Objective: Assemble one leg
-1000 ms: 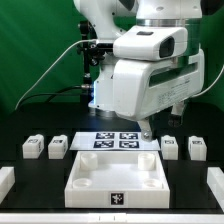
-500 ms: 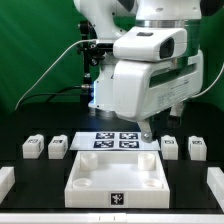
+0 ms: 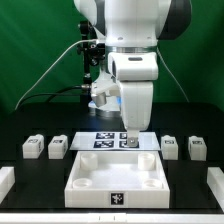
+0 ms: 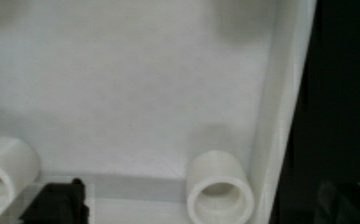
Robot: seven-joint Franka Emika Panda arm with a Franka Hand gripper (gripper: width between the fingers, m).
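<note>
A green backdrop hangs behind a black worktop (image 3: 30, 172), and most of the exterior view is filled by the white arm (image 3: 135, 70), which leans down over the middle. The next largest thing is one large white square panel (image 3: 115, 172) with recessed corners, lying at the middle of the worktop's front edge. Just behind it, toward the middle of the worktop, lies the single marker board (image 3: 100, 141). There are four legs, all loose and standing in one row level with that board. A first leg (image 3: 33, 147) is nearest the edge on the exterior view's left, with a second leg (image 3: 58, 148) just beside it. A third leg (image 3: 170, 146) stands past the board, and a fourth leg (image 3: 196, 148) is nearest the edge on the exterior view's right. The gripper (image 3: 128, 141) hangs low over the white panel, well apart from every leg. It appears to hold nothing, and its jaws are wide open. The wrist view shows the white panel up close, with two of its round corner sockets. As I judge it, the task has barely begun, since no leg is taken up or joined to the panel. Picking one, carrying it to a corner and fastening it all remain.
</note>
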